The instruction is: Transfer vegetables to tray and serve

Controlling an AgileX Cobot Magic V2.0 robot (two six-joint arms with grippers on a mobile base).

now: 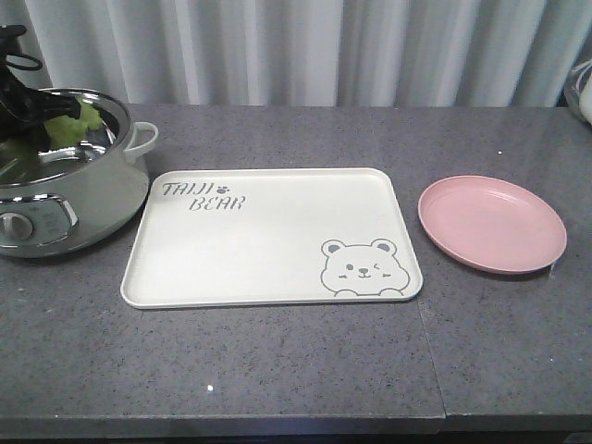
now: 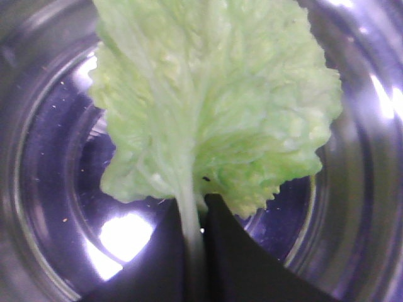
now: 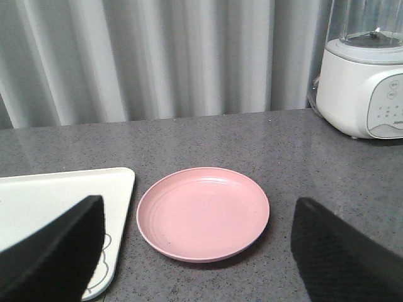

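One pot [image 1: 102,199] holds vegetables [image 2: 214,107] clamped by left hand [image 2: 192,211]; right hand [image 3: 198,207] spread before plate [image 1: 490,222].

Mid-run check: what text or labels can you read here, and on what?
"TAIJI BEAR": grey lettering on the cream tray, in the corner nearest the electric pot.
Blender control panel: markings too small to read.
Electric pot front panel: too blurred to read.

Left wrist looks closely into pot [image 2: 50,189]; others share tray [image 1: 268,231], plate [image 1: 490,222].
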